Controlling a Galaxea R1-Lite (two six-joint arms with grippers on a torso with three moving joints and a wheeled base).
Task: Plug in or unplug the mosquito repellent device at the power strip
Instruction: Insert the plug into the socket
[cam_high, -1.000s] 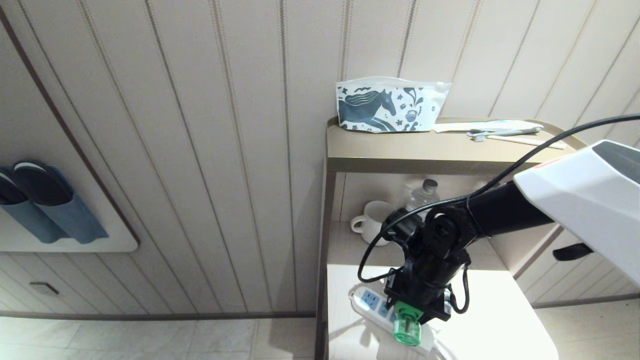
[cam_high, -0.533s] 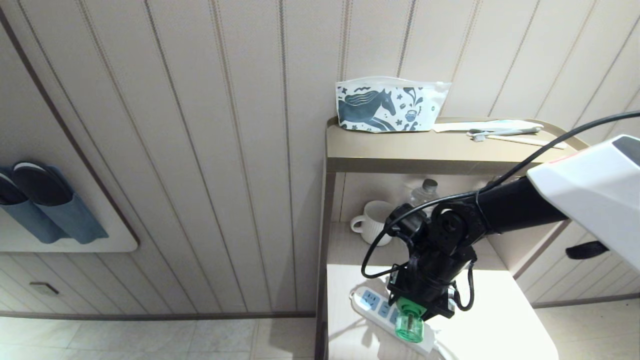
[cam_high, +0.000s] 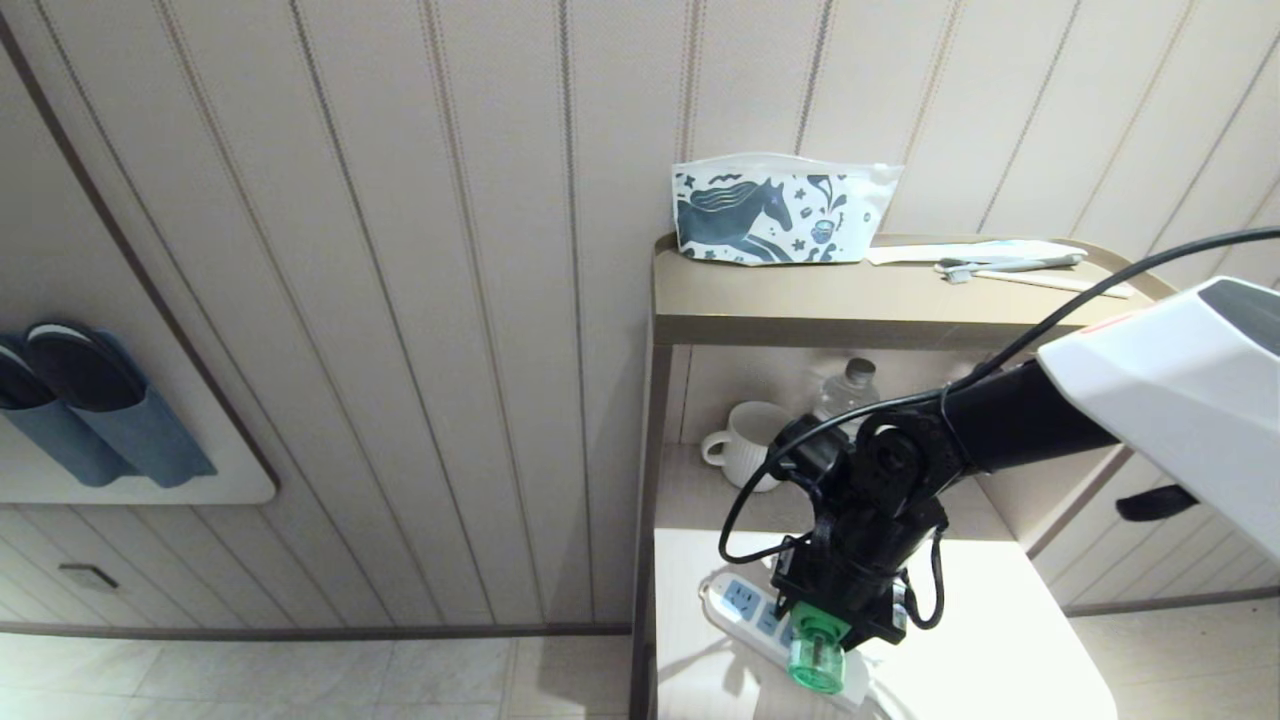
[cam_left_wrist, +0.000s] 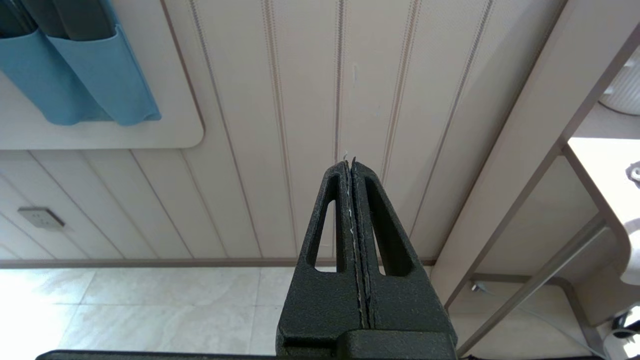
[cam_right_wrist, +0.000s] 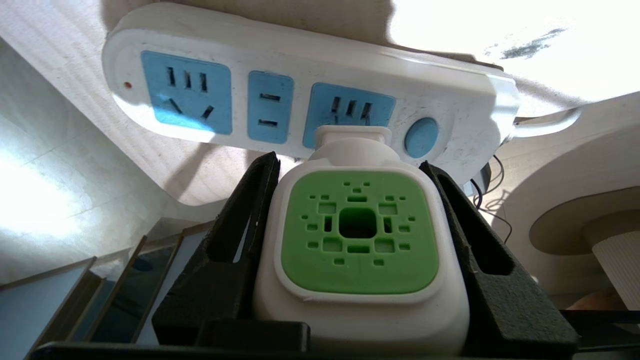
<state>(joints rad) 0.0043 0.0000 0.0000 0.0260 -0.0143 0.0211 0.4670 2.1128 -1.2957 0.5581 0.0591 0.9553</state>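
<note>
Low in the frame's right half, the right gripper (cam_high: 835, 625) points down (elbow bent), pinching the mosquito repellent device (cam_right_wrist: 357, 235) at the power strip (cam_right_wrist: 310, 90), its plug end against the socket beside the round button. Parked elsewhere, the left gripper (cam_left_wrist: 352, 167) has its fingers pressed together.

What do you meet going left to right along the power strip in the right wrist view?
Red indicator dot → five-hole socket → two-slot socket → socket at the mosquito repellent device's plug → round button → cord.

power strip (cam_right_wrist: 310, 95): one
socket faces (cam_right_wrist: 187, 97): three
repellent device (cam_right_wrist: 357, 235): one
mug (cam_high: 745, 440): one
water bottle (cam_high: 848, 388): perhaps one
pouch (cam_high: 780, 210): one
</note>
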